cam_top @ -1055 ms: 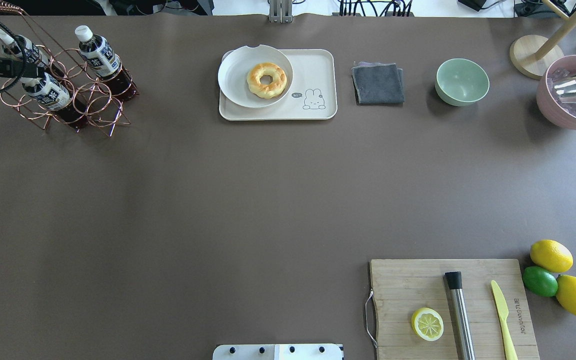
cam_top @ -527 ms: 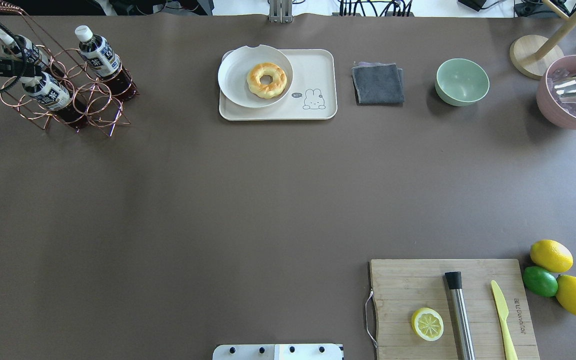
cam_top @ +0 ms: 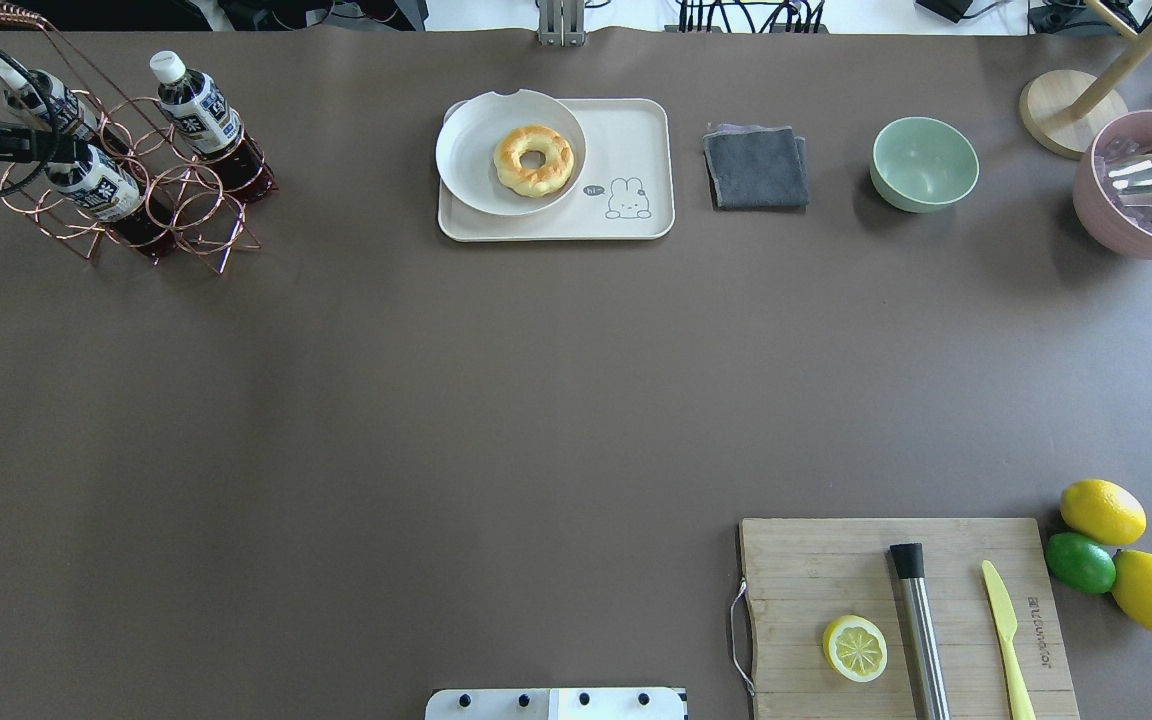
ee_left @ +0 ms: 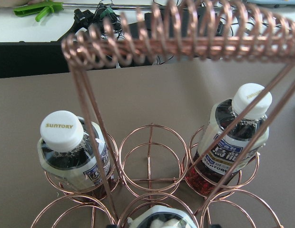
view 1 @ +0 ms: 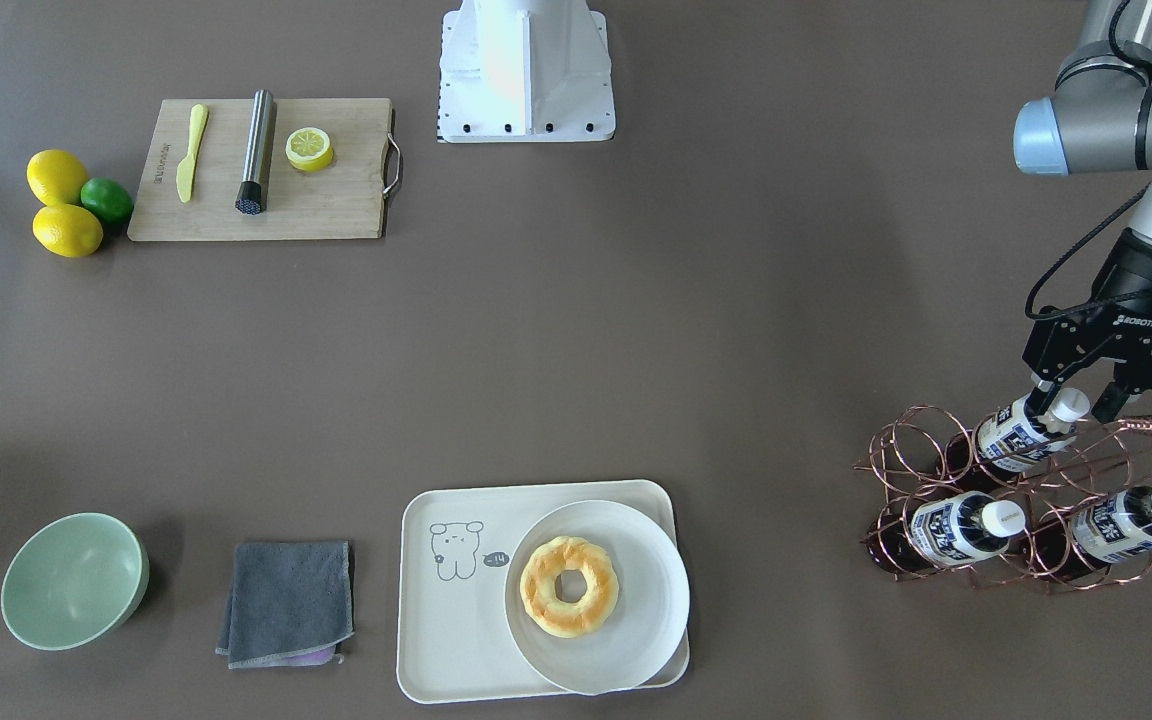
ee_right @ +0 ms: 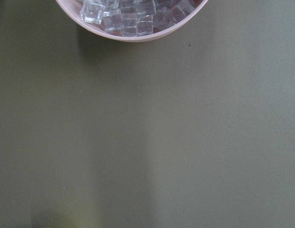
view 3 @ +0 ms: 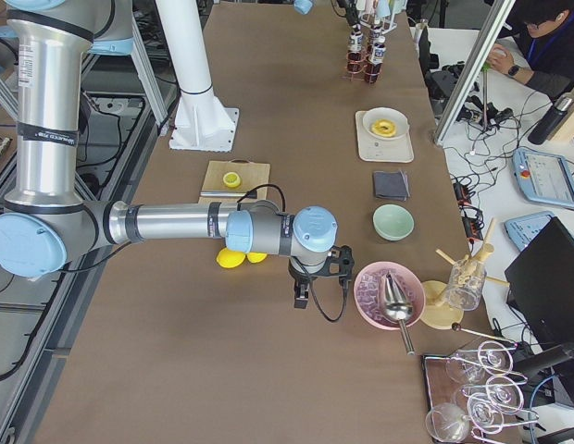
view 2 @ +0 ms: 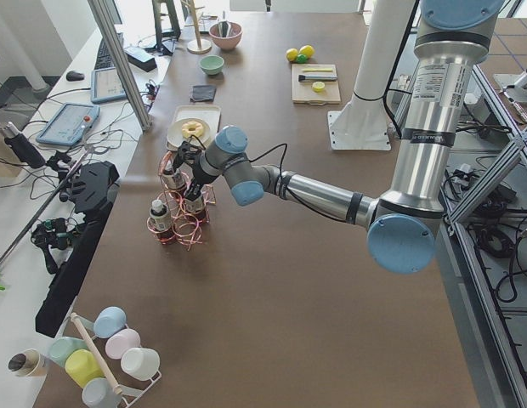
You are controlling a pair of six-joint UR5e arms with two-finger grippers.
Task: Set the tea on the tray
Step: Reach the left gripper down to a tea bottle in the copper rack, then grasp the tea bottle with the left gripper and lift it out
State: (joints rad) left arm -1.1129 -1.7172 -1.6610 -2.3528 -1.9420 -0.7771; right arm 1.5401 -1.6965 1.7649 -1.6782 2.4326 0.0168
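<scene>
Three tea bottles stand tilted in a copper wire rack (view 1: pixel 921 450). My left gripper (view 1: pixel 1072 400) is open, with its fingers on either side of the white cap of the tea bottle nearest the robot (view 1: pixel 1021 428); small gaps show. In the overhead view that bottle (cam_top: pixel 96 185) is at the far left. In the left wrist view its cap (ee_left: pixel 157 222) is at the bottom edge, with two more bottles (ee_left: pixel 73 156) (ee_left: pixel 238 137) behind. The cream tray (view 1: pixel 446 620) (cam_top: pixel 636 130) holds a round plate (view 1: pixel 636 600) with a doughnut. My right gripper (view 3: pixel 303 298) hangs near a pink ice bowl (view 3: pixel 389 296); it is open.
The rack's coiled handle (ee_left: pixel 185 38) arches over the bottles. A grey cloth (cam_top: pixel 756 165) and a green bowl (cam_top: pixel 924 163) lie right of the tray. A cutting board (cam_top: pixel 836 570) with a lemon half, a metal tool and a knife is near the robot. Lemons and a lime (cam_top: pixel 1101 550) lie beside it.
My left gripper has closed a little around the near bottle's cap. Everything else is unmoved.
</scene>
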